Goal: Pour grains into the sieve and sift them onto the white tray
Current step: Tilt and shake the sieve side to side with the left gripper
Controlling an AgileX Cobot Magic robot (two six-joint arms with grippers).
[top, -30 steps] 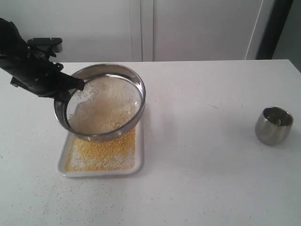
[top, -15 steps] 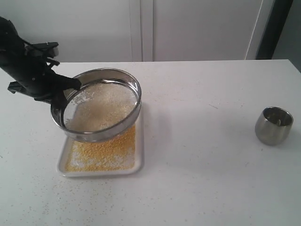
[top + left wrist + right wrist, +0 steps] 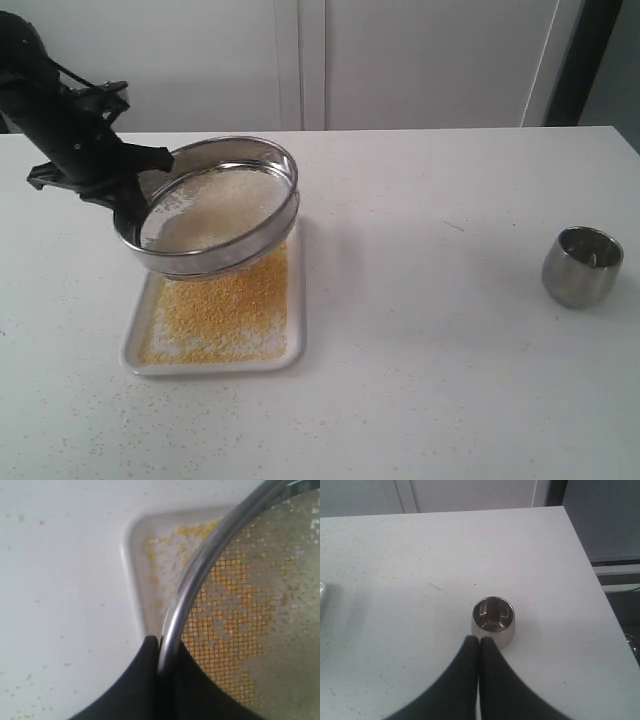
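Note:
The round steel sieve (image 3: 218,207) hangs tilted above the far end of the white tray (image 3: 128,345). My left gripper (image 3: 135,195) is shut on its rim at the left side. Pale whitish grains (image 3: 225,205) lie on its mesh. Golden-yellow grains (image 3: 220,318) cover the tray below. In the left wrist view my left gripper (image 3: 161,645) pinches the sieve (image 3: 200,570) rim, and the white tray (image 3: 131,560) corner shows beside the sieve, with yellow grains (image 3: 225,615) showing through the mesh. My right gripper (image 3: 479,641) is shut and holds nothing. It is out of the exterior view.
A small empty steel cup (image 3: 583,266) stands on the white table at the right, and in the right wrist view the steel cup (image 3: 493,620) sits just beyond my shut fingertips. Stray grains dot the table (image 3: 420,330) around the tray. The table's edge (image 3: 600,595) runs near the cup.
The sieve has swung back and up toward the far end of the tray, with my left arm moving with it. More of the yellow grains on the tray now show.

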